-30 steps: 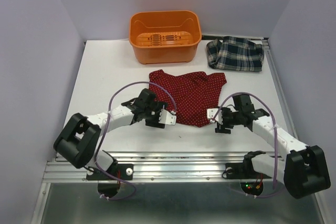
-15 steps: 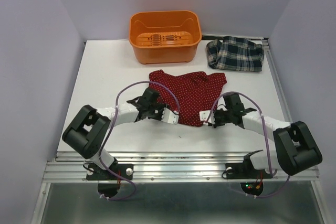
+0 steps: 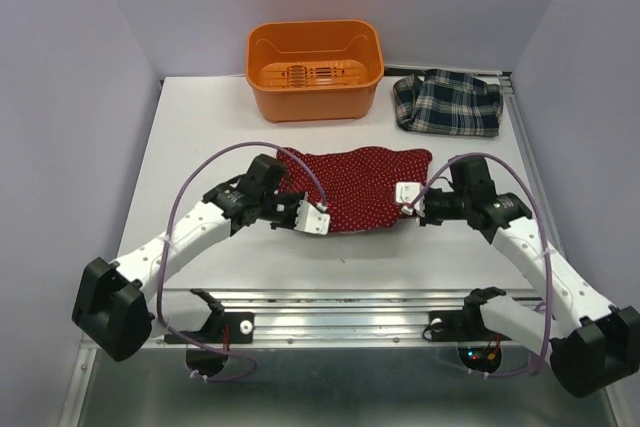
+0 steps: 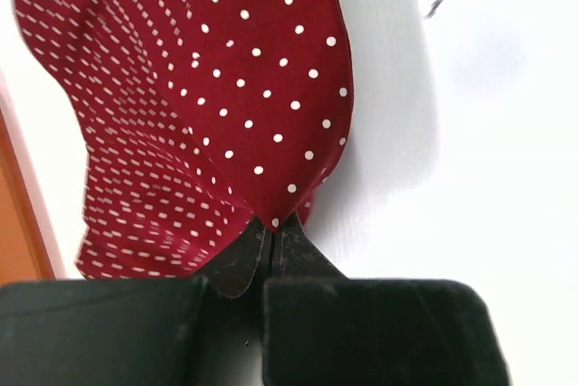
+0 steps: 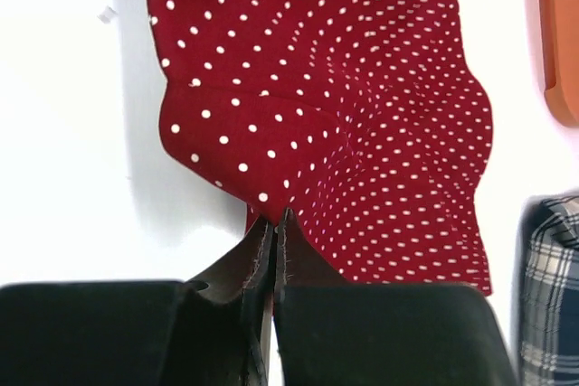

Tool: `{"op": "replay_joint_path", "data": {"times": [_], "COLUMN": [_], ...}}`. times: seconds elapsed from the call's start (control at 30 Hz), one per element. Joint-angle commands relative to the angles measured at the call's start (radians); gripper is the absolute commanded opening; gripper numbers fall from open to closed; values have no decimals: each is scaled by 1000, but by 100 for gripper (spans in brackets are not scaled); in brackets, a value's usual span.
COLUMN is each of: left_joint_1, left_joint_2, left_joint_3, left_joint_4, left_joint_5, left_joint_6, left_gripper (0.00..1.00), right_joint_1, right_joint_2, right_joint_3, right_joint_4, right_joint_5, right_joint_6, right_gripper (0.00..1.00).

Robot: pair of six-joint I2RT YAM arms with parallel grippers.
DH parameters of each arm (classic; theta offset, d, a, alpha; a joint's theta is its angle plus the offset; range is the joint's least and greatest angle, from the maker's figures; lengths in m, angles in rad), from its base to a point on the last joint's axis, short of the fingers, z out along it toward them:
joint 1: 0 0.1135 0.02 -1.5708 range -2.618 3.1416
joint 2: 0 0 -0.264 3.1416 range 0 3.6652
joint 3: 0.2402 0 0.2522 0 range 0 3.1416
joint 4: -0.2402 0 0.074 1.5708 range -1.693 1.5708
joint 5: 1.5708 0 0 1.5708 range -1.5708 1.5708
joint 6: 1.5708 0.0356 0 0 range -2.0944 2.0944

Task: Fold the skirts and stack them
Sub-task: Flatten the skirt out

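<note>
On the white table between lilac walls, the red skirt runs left-to-right, its ends clamped by the left gripper and the right gripper.

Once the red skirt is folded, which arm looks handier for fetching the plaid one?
Probably the right. The plaid skirt lies at the far right of the table, nearer the right claw than the left claw. Both now pinch the red skirt, so it must let go first.

The dotted red skirt is pinched at its edge by the closed left gripper above the white table
</note>
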Motion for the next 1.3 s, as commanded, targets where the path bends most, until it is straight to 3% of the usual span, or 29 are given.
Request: {"op": "replay_joint_path", "data": {"times": [0.0,0.13,0.3,0.33,0.5,0.6,0.63,0.67,0.8,1.1,1.17,1.27], "left_joint_1": [1,59,284,310,381,383,384,384,406,398,378,312], "left_joint_2": [-51,68,386,477,638,675,676,667,578,273,207,163], "left_joint_3": [93,186,389,470,613,638,635,630,578,443,397,348], "left_joint_4": [-227,-250,-250,-266,-242,-189,-176,-158,-67,54,82,125], "left_joint_5": [146,186,299,325,345,330,322,295,238,-53,-110,-233], "left_joint_6": [-90,-136,-222,-242,-315,-368,-384,-407,-518,-880,-932,-1133], "left_gripper": [0,0,0,1,12,20,23,31,44,46,46,46], "right_joint_1": [9,-3,-100,-133,-183,-183,-183,-183,-183,-192,-192,-192], "right_joint_2": [-47,129,479,519,744,847,858,866,847,593,521,450], "right_joint_3": [94,189,371,429,606,675,689,703,744,657,602,519], "right_joint_4": [-205,-193,-194,-190,-191,-190,-188,-187,-171,-16,-9,22], "right_joint_5": [-61,-29,-103,-101,-103,-112,-116,-116,-81,256,288,319], "right_joint_6": [181,260,280,281,309,369,395,422,540,1004,1099,1225], "right_gripper": [1,1,1,1,1,10,17,39,56,58,57,57]}}
